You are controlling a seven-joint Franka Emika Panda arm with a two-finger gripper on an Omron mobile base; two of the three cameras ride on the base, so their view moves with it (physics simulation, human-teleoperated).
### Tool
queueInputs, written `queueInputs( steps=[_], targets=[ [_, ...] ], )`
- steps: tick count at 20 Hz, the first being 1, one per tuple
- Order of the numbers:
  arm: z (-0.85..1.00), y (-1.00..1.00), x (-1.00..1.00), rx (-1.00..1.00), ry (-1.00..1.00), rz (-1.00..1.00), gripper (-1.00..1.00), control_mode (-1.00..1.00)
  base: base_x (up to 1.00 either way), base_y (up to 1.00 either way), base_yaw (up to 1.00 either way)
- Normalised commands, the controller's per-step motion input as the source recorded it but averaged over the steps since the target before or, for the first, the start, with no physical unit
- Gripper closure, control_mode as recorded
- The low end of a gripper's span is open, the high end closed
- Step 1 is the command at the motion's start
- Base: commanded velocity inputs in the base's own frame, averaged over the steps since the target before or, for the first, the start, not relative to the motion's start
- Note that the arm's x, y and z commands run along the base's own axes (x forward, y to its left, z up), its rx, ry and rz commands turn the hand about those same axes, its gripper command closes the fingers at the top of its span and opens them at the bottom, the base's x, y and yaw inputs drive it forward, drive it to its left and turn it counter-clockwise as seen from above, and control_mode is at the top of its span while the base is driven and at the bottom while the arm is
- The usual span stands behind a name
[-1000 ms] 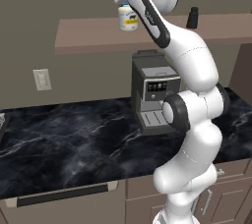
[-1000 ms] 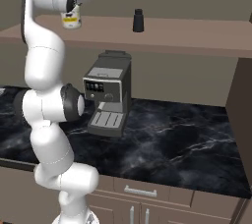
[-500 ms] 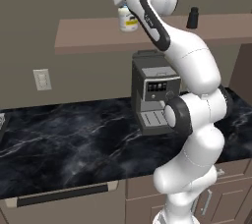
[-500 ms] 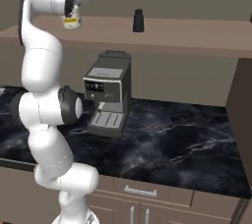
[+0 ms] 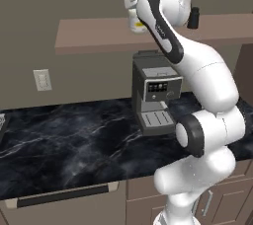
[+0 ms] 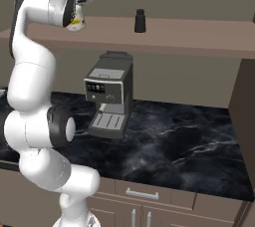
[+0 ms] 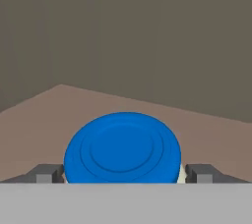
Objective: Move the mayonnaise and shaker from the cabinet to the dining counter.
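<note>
The mayonnaise [image 5: 134, 23] [image 6: 75, 22], a small white jar with a blue lid [image 7: 123, 147], stands on the tan cabinet shelf [image 5: 94, 34] [image 6: 189, 34]. My gripper [image 5: 133, 12] [image 6: 75, 14] [image 7: 124, 174] reaches down over the jar from above. It is closed on the jar, with one dark fingertip [image 7: 48, 173] on each side of the lid. The tiny dark shaker [image 5: 193, 18] [image 6: 140, 21] stands upright on the same shelf, well to the right of the jar. The dining counter is out of view.
A grey coffee machine [image 5: 154, 95] [image 6: 109, 96] sits on the black marble worktop [image 5: 64, 145] [image 6: 189, 141] directly under the shelf. A wall outlet [image 5: 42, 79] is at the left. Taupe drawers [image 6: 149, 196] run below the worktop.
The hand has sunk slightly lower over the jar. The jaws have kept the same width, but the jar has moved with the hand, to the right and toward the shelf's front edge; the shaker has not moved.
</note>
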Motion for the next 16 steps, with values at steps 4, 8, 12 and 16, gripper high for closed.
queueInputs(
  steps=[4,8,12,16],
  targets=[
    [0.0,-0.55,-0.94,0.08,-0.11,0.0,1.0,-1.0,0.0,0.0,0.0],
    [0.03,-0.5,-1.0,0.1,-0.02,0.0,1.0,-1.0,0.0,0.0,0.0],
    [0.24,-0.32,-1.0,0.06,0.01,0.0,1.0,-1.0,0.0,0.0,0.0],
    [0.24,-0.16,-1.0,0.03,0.03,0.0,1.0,-1.0,0.0,0.0,0.0]
  ],
)
